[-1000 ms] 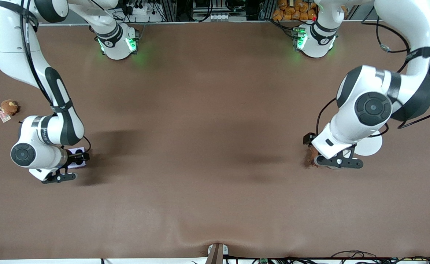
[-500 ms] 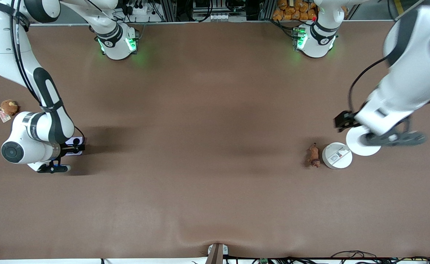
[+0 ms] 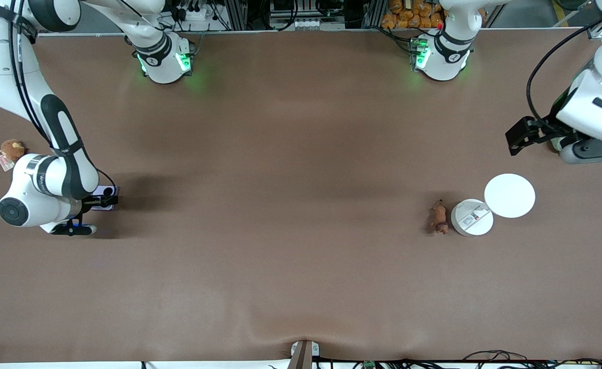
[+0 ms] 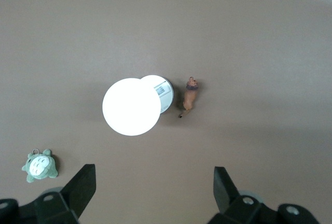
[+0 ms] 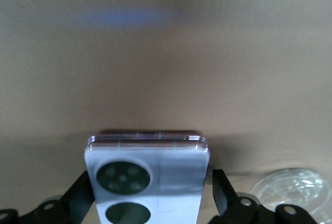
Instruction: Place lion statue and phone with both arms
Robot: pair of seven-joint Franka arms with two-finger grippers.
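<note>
Right end effector [image 3: 92, 205] is sitting low over the desk [image 3: 291, 215] at the right arm's end, fingers open around the small square pale-lavender folded phone [image 5: 147, 182], camera circles showing. Judgement: phone is down and released; lifting the open fingers clear without touching it should keep it from tipping. Left end effector [image 4: 153, 190] is hanging spread wide and empty above the left arm's end. The tiny reddish-brown hard lion statue [image 3: 439, 217] is lying on the brown matte sheet just beside a white round disc with a label [image 3: 472, 218], which is touching a plain white round disc [image 3: 509, 195]. A grey-green plush [image 4: 40, 165] and a brown fluffy plush [image 3: 12, 149] are lying apart. Cluttered racks are lining the base edge.
</note>
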